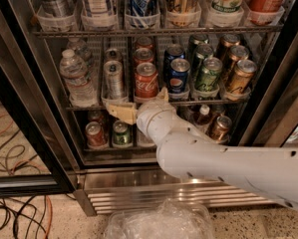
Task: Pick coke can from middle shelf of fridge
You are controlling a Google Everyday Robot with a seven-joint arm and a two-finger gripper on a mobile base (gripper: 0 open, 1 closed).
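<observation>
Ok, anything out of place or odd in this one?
On the middle shelf the cans, the coke can included, stand upright; the gripper is open just beneath that can. The oddities are on the floor: crumpled clear plastic before the fridge and tangled cables at left.

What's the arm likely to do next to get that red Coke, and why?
Probably raise the tool slightly and ease it forward, so its open fingers pass either side of the coke can. The tool sits low, at the front edge of the middle shelf, holding nothing; a silver can and a blue Pepsi can crowd the coke can's sides.
</observation>
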